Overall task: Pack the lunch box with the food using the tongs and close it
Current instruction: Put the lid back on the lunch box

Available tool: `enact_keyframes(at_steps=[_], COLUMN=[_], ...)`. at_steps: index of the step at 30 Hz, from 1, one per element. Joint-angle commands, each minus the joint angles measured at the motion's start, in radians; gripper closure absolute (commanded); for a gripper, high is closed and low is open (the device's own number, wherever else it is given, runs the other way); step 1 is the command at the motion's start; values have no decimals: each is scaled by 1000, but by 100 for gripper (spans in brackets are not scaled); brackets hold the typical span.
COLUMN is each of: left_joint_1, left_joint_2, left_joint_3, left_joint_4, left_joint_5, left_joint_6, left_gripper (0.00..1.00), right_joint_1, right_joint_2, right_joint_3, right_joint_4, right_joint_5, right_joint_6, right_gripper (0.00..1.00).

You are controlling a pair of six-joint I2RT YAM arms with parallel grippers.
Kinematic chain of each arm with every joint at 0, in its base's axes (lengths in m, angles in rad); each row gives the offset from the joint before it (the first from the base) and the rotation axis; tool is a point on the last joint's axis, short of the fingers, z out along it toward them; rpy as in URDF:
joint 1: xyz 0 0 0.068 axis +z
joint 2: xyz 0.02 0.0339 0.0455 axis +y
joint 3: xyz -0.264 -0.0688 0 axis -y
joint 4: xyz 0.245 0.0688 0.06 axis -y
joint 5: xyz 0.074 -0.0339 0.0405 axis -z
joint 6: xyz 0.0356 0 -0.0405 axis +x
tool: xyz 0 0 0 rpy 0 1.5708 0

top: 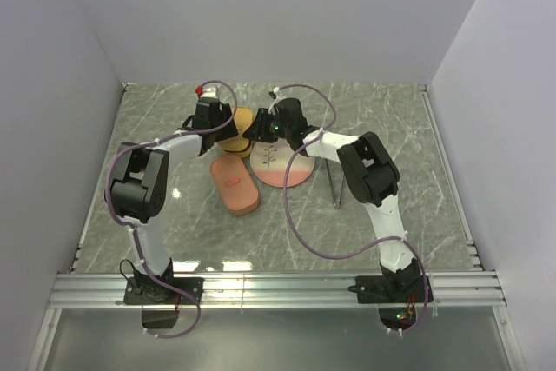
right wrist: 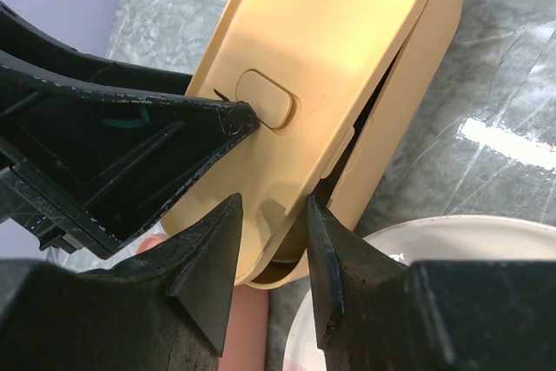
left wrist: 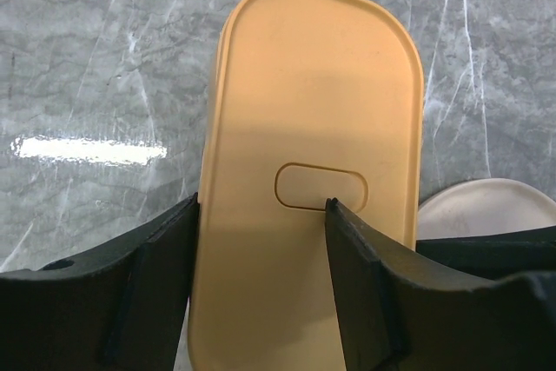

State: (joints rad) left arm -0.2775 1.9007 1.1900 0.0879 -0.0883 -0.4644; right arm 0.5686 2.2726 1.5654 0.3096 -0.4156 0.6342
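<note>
Pretty sure I'm on the last stretch here. The plate (top: 291, 173) looks bare as far as I can make out and no food shows anywhere, so I reckon it's all inside the lunch box (top: 239, 121). The tongs (top: 334, 184) lie flat on the worktop just right of the plate, with nothing holding them. That leaves the closing, and it isn't done. In the right wrist view the lid (right wrist: 330, 41) sits skewed on the box, with a dark gap along one long side.

My left tool (left wrist: 262, 206) is spread apart and gripping nothing. One fingertip rests on top of the lid by the little oval recess, and the other sits at the lid's long edge. My right tool (right wrist: 271, 210) has its jaws partway apart over the lid's rounded end. I can't tell whether it's pinching the rim or just hovering.

Room-wise, the box is toward the far edge of the worktop, about the middle. The plate is right beside it, and a pink oval piece (top: 234, 184) sits just on its near side. Both tools crowd that one spot, close to each other. There's more room toward the left and right edges, then walls on three sides and a rail along the near edge.
</note>
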Motion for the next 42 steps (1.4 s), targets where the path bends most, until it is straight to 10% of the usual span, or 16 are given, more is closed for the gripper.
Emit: enact_keyframes(at_steps=[1, 42], left_joint_1=[-25, -57], left_joint_2=[-2, -51], left_joint_3=[31, 2], left_joint_4=[-76, -83], left_joint_5=[-56, -298], left_joint_6=[21, 17], left_gripper=[37, 35], right_joint_1=[-6, -22], right_joint_2=[-99, -237], right_joint_3=[27, -159], right_joint_4=[39, 59], right_joint_5=[-8, 51], right_joint_6=[-27, -100], right_gripper=[57, 57])
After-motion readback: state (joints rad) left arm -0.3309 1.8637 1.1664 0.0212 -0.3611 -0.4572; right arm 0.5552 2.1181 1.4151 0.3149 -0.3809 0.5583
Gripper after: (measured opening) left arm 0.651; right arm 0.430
